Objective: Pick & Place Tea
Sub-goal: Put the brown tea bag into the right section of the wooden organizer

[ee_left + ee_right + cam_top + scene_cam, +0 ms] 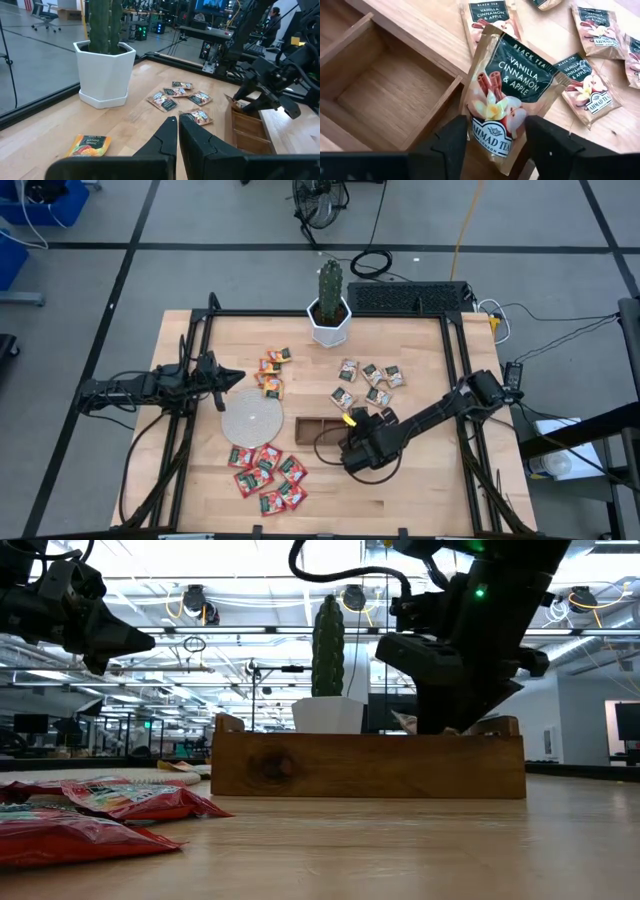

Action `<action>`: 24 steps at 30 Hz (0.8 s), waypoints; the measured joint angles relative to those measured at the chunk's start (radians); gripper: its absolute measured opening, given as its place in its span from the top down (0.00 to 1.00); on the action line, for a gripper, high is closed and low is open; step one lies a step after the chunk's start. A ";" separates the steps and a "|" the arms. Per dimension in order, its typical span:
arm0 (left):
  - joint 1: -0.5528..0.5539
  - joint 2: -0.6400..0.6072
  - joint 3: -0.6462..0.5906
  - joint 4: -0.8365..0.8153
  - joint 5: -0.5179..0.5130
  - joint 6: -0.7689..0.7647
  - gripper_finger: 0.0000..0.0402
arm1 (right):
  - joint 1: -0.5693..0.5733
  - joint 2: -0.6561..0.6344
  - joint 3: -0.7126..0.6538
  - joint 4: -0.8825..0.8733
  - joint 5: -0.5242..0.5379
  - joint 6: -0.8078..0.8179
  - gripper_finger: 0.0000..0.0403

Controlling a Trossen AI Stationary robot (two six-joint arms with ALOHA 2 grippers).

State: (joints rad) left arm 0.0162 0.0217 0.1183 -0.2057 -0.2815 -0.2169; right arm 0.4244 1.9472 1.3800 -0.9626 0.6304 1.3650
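The tea lies in three loose groups on the table (420, 480), and working from the left we first meet our left gripper (232, 377), which waits over the left side near the round woven disc (250, 417) with its fingers (197, 141) pressed together on nothing. Just beyond it sit the orange-yellow sachets (271, 372), and nearer the front edge the red sachets (267, 473) lie in an overlapping heap. Further right comes the wooden tray (318, 427), whose compartments look bare where we can see into them. Over its right end hangs our right gripper (496, 145), letting go of one whitish vanilla sachet (512, 87) at its lower edge, while the packet stands upright above the divider between two compartments. The other whitish sachets (368, 380) lie scattered just behind the tray, in front of the potted cactus (329, 305). We judge the chief risk to be the drop: already being let go at its bottom edge, the sachet may tilt as the jaws part and land across the divider or the tray wall, or slip out onto the table beside its fellows. Coming down too low could also knock the fingers against the wood and shift the tray. From above, the right arm covers the tray's right end, so we cannot tell whether anything already lies there; from table height the tray wall hides its whole interior, and the sachet being let go shows only as a sliver.
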 joint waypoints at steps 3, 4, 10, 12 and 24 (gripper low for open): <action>0.000 0.000 0.000 0.000 0.000 0.000 0.95 | 0.000 0.000 0.000 0.054 -0.004 -0.020 0.53; 0.000 0.000 0.000 0.000 0.000 0.000 0.95 | 0.000 0.000 0.000 0.076 -0.006 -0.034 0.53; 0.000 0.000 0.000 0.000 0.000 0.000 0.95 | 0.005 0.000 0.000 0.096 -0.033 -0.046 0.53; 0.000 0.000 0.000 0.000 0.000 0.000 0.95 | 0.005 -0.001 0.000 0.094 -0.033 -0.046 0.53; 0.000 0.000 0.000 -0.001 0.000 0.000 0.95 | 0.005 -0.086 0.000 0.090 0.051 -0.127 0.53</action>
State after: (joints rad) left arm 0.0162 0.0218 0.1184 -0.2065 -0.2815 -0.2169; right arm 0.4290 1.8610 1.3796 -0.8722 0.6810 1.2380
